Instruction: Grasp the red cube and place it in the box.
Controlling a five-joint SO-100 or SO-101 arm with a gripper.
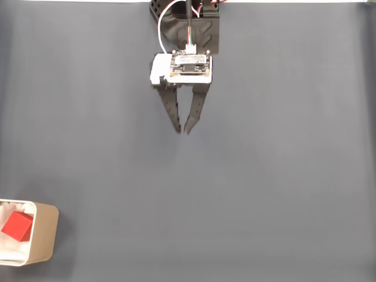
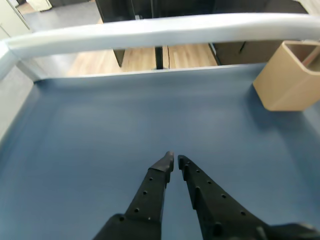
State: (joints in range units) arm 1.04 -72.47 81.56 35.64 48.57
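Cube (image 1: 17, 226) sits inside the box (image 1: 46, 232), tilted against the white lining, at the bottom-left corner of the mat (image 1: 264, 176) in the fixed view. Box partly cut off by the left edge of that view. Gripper (image 1: 183, 130) is near the top edge of the mat, well apart from the box, pointing down the frame, fingers nearly together with only a narrow gap at the tips, holding nothing. Wrist view agrees: gripper (image 2: 175, 161) tips almost touching over bare blue mat (image 2: 100, 130), nothing between them. Box (image 2: 287, 80) shows at the right edge of the wrist view, tan wall facing the camera, its inside only partly visible from there. Pale rail (image 2: 150, 31) crosses the top beyond the mat's far edge.
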